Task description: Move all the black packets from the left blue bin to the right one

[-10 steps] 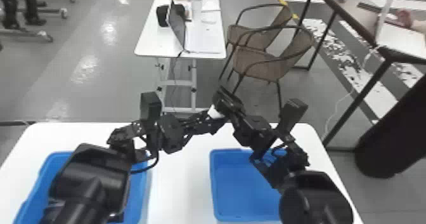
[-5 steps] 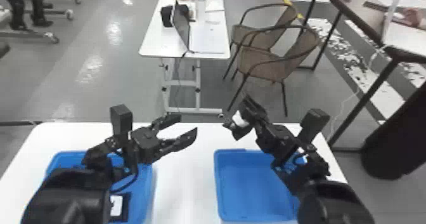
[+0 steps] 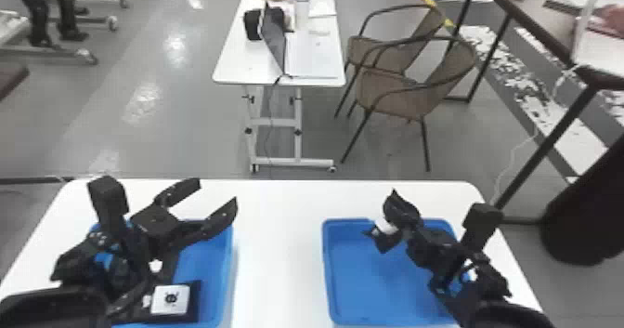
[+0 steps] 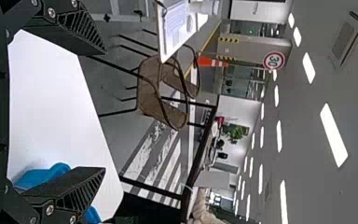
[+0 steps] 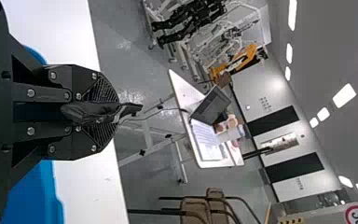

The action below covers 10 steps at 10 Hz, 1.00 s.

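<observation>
My left gripper [image 3: 211,201] stands open over the far part of the left blue bin [image 3: 226,266], nothing between its fingers. The left wrist view also has my left gripper [image 4: 100,112] spread wide. Below that arm, a black packet with a white label [image 3: 171,299] lies in the left bin. My right gripper [image 3: 390,220] is above the far edge of the right blue bin [image 3: 371,285], shut on a black packet with a white patch [image 3: 385,226]. In the right wrist view, my right gripper [image 5: 107,113] pinches the thin dark packet [image 5: 86,112] edge-on.
Both bins stand on a white table [image 3: 278,257], with a bare strip between them. Beyond its far edge are a small white table [image 3: 232,67] with a laptop, and brown chairs [image 3: 394,90]. A dark-framed table [image 3: 548,43] stands at the right.
Both arms have drawn apart from the middle: the left gripper moved left and opened, while the right moved right with the packet. The labelled packet in the left bin has come into sight.
</observation>
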Motion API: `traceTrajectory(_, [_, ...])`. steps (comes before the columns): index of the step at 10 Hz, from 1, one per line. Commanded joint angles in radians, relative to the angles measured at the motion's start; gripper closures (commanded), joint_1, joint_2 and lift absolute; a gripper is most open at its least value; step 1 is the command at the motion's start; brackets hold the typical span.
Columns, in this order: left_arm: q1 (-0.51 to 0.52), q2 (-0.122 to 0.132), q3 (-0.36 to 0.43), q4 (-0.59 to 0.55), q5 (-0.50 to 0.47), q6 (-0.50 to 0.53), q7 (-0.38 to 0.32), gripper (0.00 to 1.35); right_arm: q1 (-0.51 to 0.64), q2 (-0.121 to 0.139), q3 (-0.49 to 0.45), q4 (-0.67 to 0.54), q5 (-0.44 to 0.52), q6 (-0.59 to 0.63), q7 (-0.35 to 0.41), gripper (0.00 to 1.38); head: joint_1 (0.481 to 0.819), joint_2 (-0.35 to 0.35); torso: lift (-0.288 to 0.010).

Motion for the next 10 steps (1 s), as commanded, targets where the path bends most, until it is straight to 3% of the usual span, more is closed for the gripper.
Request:
traceTrajectory(1, [0.034, 0.0, 0.057, -0.054, -0.003, 0.021, -0.001, 0.15, -0.006, -0.009, -0.007, 0.086, 0.003, 0.0, -0.001, 1.05, 0.695, -0.062, 0.0])
traceTrajectory(3, [0.063, -0.004, 0.086, -0.067, -0.001, 0.033, -0.006, 0.15, -0.012, -0.009, -0.042, 0.18, 0.034, -0.003, -0.017, 1.05, 0.695, -0.042, 0.0])
traceTrajectory(4, [0.071, -0.005, 0.088, -0.07, -0.006, 0.036, -0.008, 0.15, -0.014, -0.009, -0.054, 0.207, 0.04, -0.005, -0.023, 0.91, 0.695, -0.044, 0.0])
traceTrajectory(6, [0.071, -0.005, 0.088, -0.112, -0.112, 0.153, -0.057, 0.15, -0.025, -0.016, -0.056, 0.207, 0.045, -0.066, -0.023, 0.22, 0.695, -0.064, 0.0])
traceTrajectory(7, [0.077, 0.004, 0.085, -0.123, -0.141, 0.228, -0.101, 0.15, -0.021, -0.014, -0.056, 0.169, 0.028, -0.081, -0.023, 0.06, 0.695, -0.074, 0.0])
traceTrajectory(10, [0.092, -0.007, 0.134, -0.139, -0.233, 0.262, -0.144, 0.16, 0.034, -0.013, -0.03, 0.025, -0.097, -0.135, -0.017, 0.13, 0.695, -0.074, 0.0])
